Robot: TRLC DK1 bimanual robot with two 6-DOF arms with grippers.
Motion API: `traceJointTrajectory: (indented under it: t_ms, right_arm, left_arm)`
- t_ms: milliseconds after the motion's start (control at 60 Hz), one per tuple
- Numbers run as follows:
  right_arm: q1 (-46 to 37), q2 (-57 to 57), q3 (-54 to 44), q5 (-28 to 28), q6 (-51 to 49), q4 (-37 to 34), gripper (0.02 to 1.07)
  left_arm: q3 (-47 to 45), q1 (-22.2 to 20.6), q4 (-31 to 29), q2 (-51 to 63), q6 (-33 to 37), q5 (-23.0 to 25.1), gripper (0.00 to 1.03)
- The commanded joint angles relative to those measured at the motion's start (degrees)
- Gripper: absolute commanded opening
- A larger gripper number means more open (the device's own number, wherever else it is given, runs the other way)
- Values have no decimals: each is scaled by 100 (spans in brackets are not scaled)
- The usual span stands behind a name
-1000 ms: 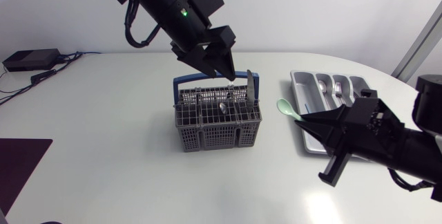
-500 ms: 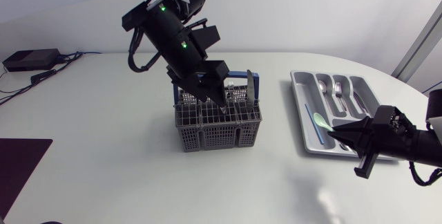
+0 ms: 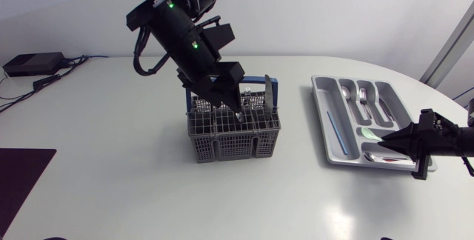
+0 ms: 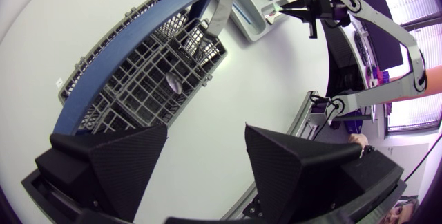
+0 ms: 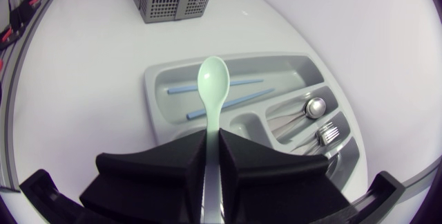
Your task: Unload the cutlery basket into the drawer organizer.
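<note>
The grey cutlery basket point(image 3: 233, 138) with a blue handle point(image 4: 131, 61) stands mid-table and holds a knife point(image 3: 268, 92) and a metal spoon point(image 4: 171, 82). My left gripper point(image 3: 231, 107) hangs open just above the basket's top, fingers point(image 4: 131, 162) spread with nothing between them. The grey drawer organizer point(image 3: 321, 95) lies to the right. My right gripper point(image 3: 396, 138) is shut on a mint green spoon point(image 5: 213, 86), whose bowl sticks out over the organizer's near end point(image 5: 148, 86).
The organizer holds two blue sticks point(image 5: 228, 92), metal spoons point(image 3: 348, 92), forks point(image 3: 364, 95) and a spoon point(image 3: 381, 156) in its near cross compartment. A black pad point(image 3: 22, 181) lies at the table's left edge.
My right arm has carried the green spoon from beside the basket to over the organizer's near end. My left gripper has come down onto the basket's top.
</note>
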Motion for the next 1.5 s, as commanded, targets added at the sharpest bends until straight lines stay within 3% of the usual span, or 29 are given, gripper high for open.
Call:
traceJointTrajectory:
  t_ms: [0, 300, 550, 683, 767, 1117, 1250, 1483]
  right_arm:
    - [-128, 425, 289, 130, -817, -195, 8]
    - [-347, 1040, 773, 702, -1705, -134, 8]
    - [-295, 1075, 456, 1132, -1899, 613, 9]
    - [-233, 1066, 228, 1211, -1890, 1018, 26]
    - [-154, 1049, 149, 1238, -1828, 1079, 28]
    - [-5, 548, -27, 1132, -1345, 1290, 45]
    - [-13, 3, 8, 754, -1037, 912, 50]
    - [92, -665, 210, 157, 448, 438, 53]
  left_arm:
    - [-146, 37, 4, -76, 32, 3, 96]
    - [-93, 2, 4, -40, 6, -14, 96]
    - [-84, -24, 4, 4, -12, -14, 96]
    - [-76, -33, 4, 4, -21, -23, 96]
    - [-93, -33, -14, 12, -21, -14, 96]
    - [-93, -15, -40, 21, -3, -14, 96]
    - [-120, -15, -49, 30, 6, -14, 96]
    - [-137, -42, -31, 127, 15, -14, 96]
